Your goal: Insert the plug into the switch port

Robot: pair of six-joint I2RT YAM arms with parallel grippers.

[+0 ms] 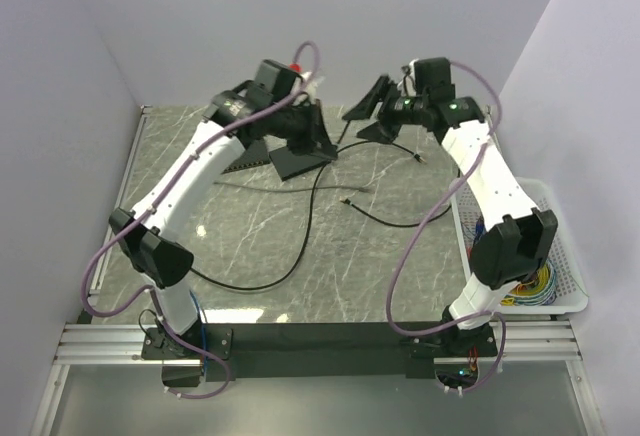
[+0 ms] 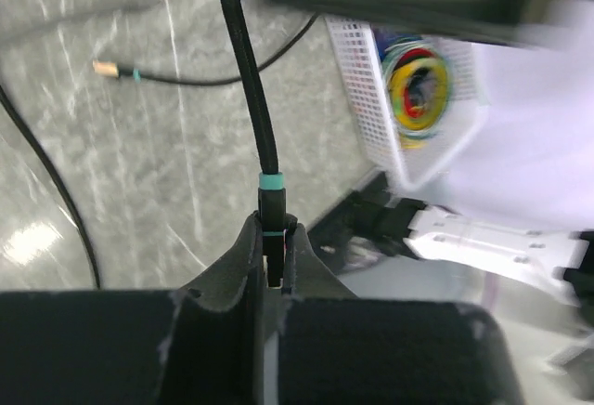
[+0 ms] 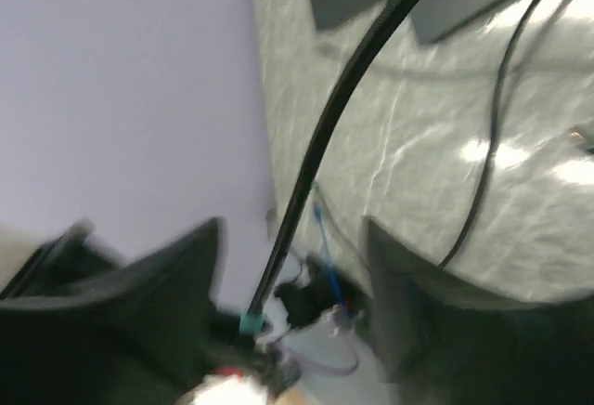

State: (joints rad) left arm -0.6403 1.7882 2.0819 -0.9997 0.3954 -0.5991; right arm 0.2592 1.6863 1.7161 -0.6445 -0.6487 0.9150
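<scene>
My left gripper (image 2: 272, 230) is shut on the plug (image 2: 271, 208), the end of the black cable (image 2: 243, 61) marked with teal bands. The plug's tip is hidden between the fingers. From above, the left gripper (image 1: 315, 128) hangs over the far middle of the table, high above the flat black switch (image 1: 298, 164). My right gripper (image 1: 372, 111) is close to its right. In the right wrist view, the right gripper (image 3: 292, 224) stands open. The cable (image 3: 320, 136) passes between its fingers without touching them.
A second gold-tipped cable end (image 2: 105, 69) lies loose on the marble table (image 1: 250, 226). Black cable loops (image 1: 300, 246) trail across the middle. A white basket (image 1: 548, 196) of coloured cables sits at the right edge. Walls close in the left, back and right.
</scene>
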